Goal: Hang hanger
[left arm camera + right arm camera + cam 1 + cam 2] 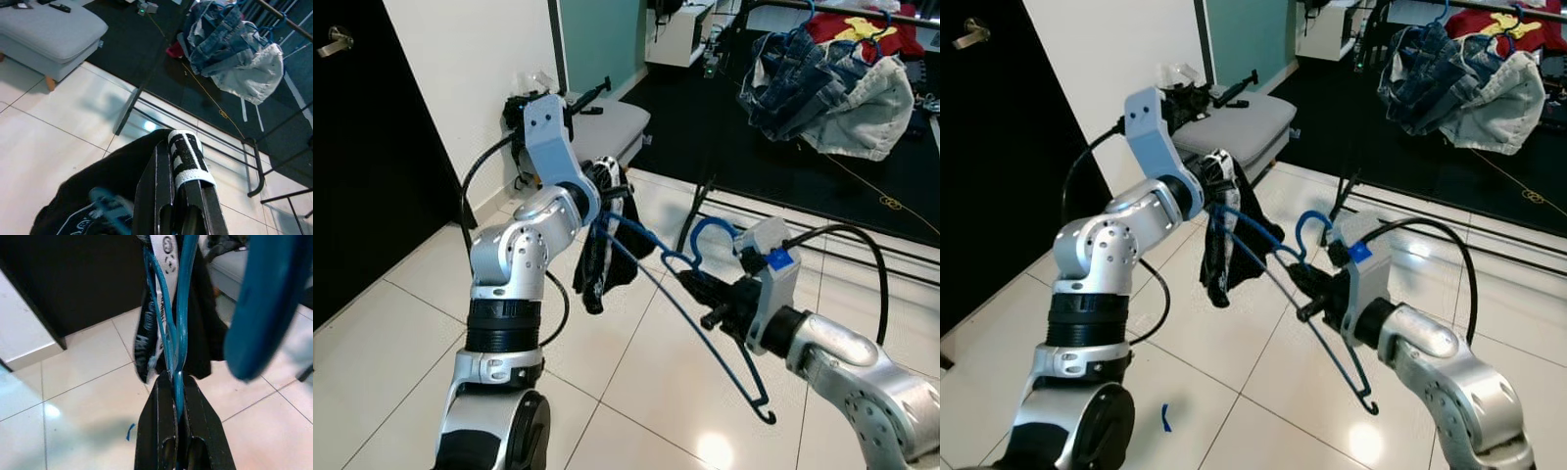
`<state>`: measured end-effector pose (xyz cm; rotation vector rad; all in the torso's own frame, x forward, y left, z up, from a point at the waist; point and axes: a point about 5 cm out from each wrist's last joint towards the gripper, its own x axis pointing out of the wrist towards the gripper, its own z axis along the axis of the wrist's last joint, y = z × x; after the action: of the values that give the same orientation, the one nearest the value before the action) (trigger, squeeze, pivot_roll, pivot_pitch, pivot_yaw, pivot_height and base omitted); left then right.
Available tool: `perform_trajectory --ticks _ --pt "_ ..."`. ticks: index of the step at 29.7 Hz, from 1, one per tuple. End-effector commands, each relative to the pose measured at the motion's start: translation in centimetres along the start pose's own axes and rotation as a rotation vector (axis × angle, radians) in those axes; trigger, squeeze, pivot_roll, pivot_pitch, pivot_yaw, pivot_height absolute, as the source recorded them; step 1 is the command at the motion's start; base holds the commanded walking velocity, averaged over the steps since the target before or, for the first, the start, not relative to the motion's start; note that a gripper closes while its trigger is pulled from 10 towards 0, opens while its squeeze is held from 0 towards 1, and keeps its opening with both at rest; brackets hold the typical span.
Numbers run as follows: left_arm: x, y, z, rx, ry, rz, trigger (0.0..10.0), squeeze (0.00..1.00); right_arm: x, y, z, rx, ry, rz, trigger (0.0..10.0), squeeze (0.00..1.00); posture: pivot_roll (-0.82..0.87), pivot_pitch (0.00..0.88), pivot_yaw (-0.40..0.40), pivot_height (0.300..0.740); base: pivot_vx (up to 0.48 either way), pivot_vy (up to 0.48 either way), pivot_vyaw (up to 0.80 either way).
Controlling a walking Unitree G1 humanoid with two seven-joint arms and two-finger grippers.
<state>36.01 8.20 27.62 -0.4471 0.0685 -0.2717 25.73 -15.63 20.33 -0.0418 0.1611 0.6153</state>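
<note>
- Hanger (705, 323), blue: held in mid-air over the tiled floor (401, 343) between both arms. Its long axis is seen slanting from the upper end at the left gripper (607, 191) down to the lower end on the robot's right; its hook (705, 235) curls upward near the right gripper (1298, 284).
- Right gripper: fingers pressed nearly together, clamped on the hanger's wires just below the hook.
- Left gripper: fingers drawn close, gripping a black garment (1224, 250) with white print; the garment hangs down from the gripper.
- Drying rack (822, 73), loaded with denim and pale clothing, is seen well apart, beyond both grippers.
</note>
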Motion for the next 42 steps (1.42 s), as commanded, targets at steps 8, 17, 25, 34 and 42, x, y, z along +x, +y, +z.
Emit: perform_trajectory --ticks 8,17,25,34,42 --pt "-0.1 0.6 -0.4 0.0 0.006 0.032 10.0 0.0 -0.5 -0.5 -0.2 0.008 0.025 -0.034 10.0 0.0 -0.05 0.116 0.05 0.74 0.0 0.0 0.0" --pt "-0.3 0.5 -0.4 0.006 0.009 0.036 10.0 0.0 -1.0 0.9 0.4 -0.001 -0.004 0.071 10.0 0.0 -0.05 0.117 0.055 0.74 0.0 0.0 0.0" --pt "-0.3 0.5 -0.4 0.009 0.011 0.034 10.0 0.0 -1.8 2.3 1.3 -0.007 -0.071 0.192 10.0 0.0 -0.05 0.115 0.057 0.74 0.0 0.0 0.0" --pt "-0.3 0.3 -0.4 0.01 0.012 0.027 10.0 0.0 -1.9 2.0 1.5 -0.005 -0.09 0.176 10.0 0.0 -0.05 0.113 0.057 0.74 0.0 0.0 0.0" --pt "-0.2 0.5 -0.4 0.013 0.009 0.037 10.0 0.0 -2.3 1.5 1.5 -0.008 -0.084 0.157 10.0 0.0 -0.05 0.108 0.056 0.74 0.0 0.0 0.0"
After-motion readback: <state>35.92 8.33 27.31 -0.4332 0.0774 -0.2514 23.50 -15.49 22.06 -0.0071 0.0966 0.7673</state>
